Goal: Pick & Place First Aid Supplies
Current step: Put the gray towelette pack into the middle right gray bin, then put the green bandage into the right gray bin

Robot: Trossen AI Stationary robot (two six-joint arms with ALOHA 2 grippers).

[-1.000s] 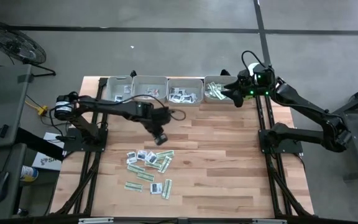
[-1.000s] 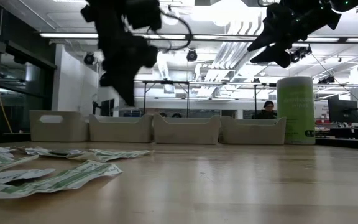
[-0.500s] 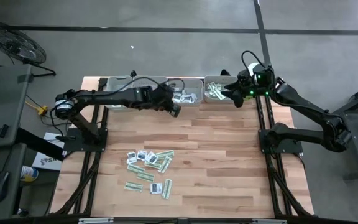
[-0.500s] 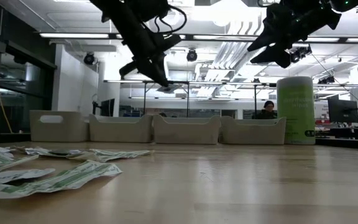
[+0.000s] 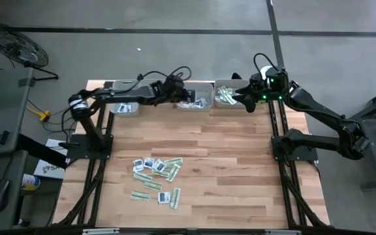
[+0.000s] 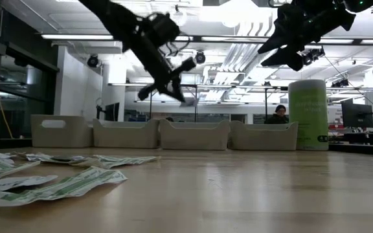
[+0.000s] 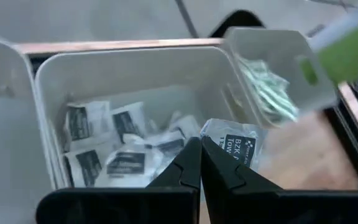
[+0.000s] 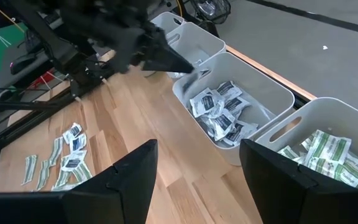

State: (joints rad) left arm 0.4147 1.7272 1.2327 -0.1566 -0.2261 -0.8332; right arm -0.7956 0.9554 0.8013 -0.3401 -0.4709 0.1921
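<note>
You have one white sachet [image 7: 236, 147] with dark print pinched in the closed left tool [image 7: 199, 163], which is held above the third grey tray [image 5: 194, 86] from the left in the row along the far edge of the counter [image 5: 240, 163]. That tray already contains a layer of similar white sachets [image 7: 114, 152]. The tray to its right [image 8: 347, 118] holds green-white strips [image 8: 325, 152]. The leftmost filled tray [image 5: 125, 108] holds a few white sachets as well.

The remaining supplies [image 5: 156, 177] lie loose on the near-left part of the counter, a mixed cluster of narrow green-white strips and squarish white sachets; in the low view they appear as flat strips [image 6: 57, 184] in the left foreground.

The right tool [image 5: 245, 98] is above the far-right end of the tray row, near the green-strip tray. Its fingers [image 8: 132, 180] stand partly open and carry nothing.

A tall pale green tub [image 6: 308, 115] stands at the right end of the tray row
</note>
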